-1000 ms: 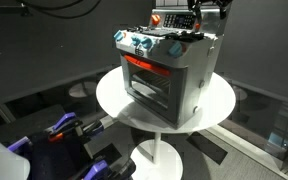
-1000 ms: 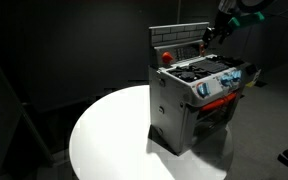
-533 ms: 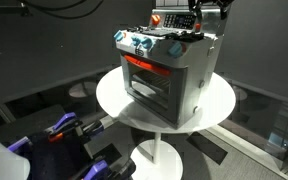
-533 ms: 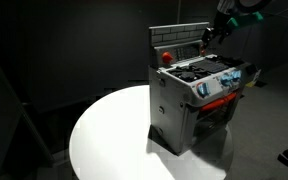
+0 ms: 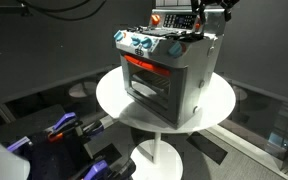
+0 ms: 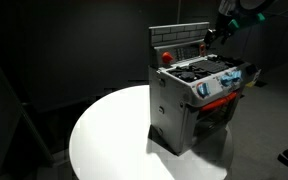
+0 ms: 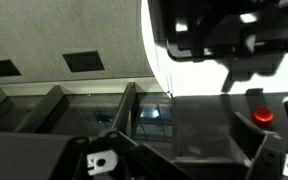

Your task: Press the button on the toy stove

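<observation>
Since the round white worktop (image 6: 104, 140) is bare along its near edge, the toy stove (image 6: 199, 100) is the only thing on it, set well back from that edge in an exterior view. Its dark glass door (image 5: 149, 88) comes first, then the red-orange strip (image 5: 144, 64), then the blue-white knobs (image 5: 142, 42) along the front lip. Behind them lies the cooktop, and a small red button (image 6: 165, 57) sits at one end of it, at the foot of the upright back panel (image 6: 179, 37); the wrist view shows it too. Farthest off, the end effector (image 6: 208, 38) hangs beside the back panel, at the same end as the button. It has hold of nothing, and its fingers are wide apart.

To my eye the stove is hollow plastic: stiff, light, and liable to slide or tip on that smooth top. I see no need to grip it. I'd make contact on the button's own face with one fingertip, pushing gently and squarely, not sideways against the panel.
</observation>
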You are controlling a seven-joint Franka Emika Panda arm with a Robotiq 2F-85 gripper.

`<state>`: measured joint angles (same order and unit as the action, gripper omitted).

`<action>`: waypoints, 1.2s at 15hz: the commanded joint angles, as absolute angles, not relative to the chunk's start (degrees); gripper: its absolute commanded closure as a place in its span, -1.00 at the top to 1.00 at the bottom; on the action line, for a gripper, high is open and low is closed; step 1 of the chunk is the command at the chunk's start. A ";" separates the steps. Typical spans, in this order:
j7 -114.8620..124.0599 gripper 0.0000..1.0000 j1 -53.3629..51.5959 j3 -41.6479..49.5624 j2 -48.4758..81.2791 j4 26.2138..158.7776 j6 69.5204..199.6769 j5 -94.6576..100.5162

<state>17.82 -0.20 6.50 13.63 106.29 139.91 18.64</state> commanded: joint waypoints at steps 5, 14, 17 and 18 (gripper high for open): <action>18.82 1.00 -0.62 7.05 11.85 106.69 135.32 19.07; 16.52 1.00 -0.02 5.51 9.69 106.80 132.18 16.43; 16.79 1.00 -0.21 5.07 10.26 106.21 131.83 15.85; 17.08 1.00 -0.29 4.98 10.50 105.99 131.82 16.02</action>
<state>17.81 -0.27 5.51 10.79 106.61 133.48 17.19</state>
